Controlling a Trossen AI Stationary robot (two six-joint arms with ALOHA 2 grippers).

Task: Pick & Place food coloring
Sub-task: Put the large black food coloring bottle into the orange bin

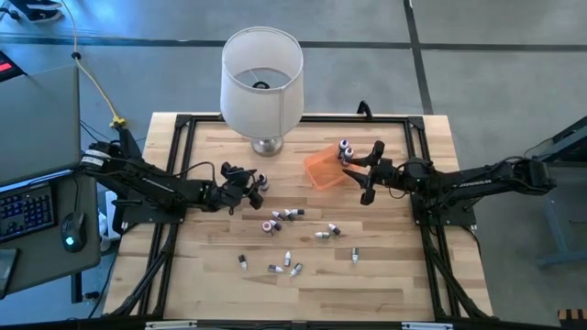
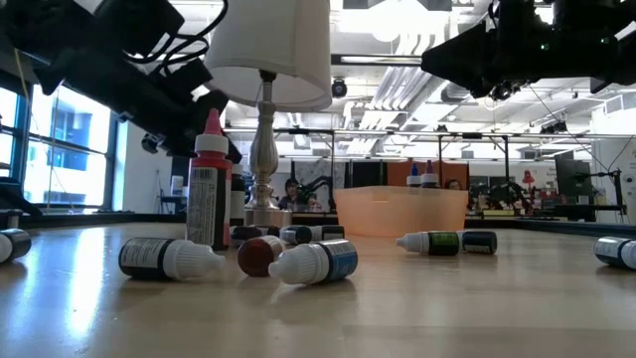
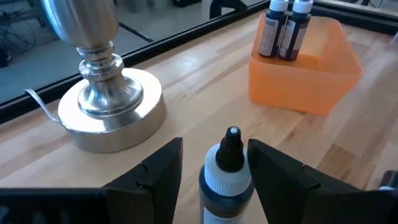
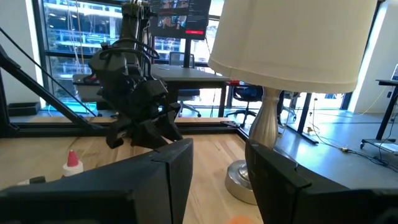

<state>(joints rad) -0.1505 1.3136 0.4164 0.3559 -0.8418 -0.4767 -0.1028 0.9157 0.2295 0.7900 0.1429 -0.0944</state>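
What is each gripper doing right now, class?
Left gripper: open, jaws either side of an upright bottle, not clamped.
Right gripper: open, holding nothing.

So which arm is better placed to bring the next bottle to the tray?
Probably left: the left gripper already has a bottle between its open fingers, not yet closed. The right gripper, empty, hangs beside the tray.

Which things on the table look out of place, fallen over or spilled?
Nothing is spilled. Many small food coloring bottles lie tipped on their sides across the wooden table, while two dark bottles stand upright inside the orange plastic tray. A large white lampshade lamp stands among them, unusual for a workbench.
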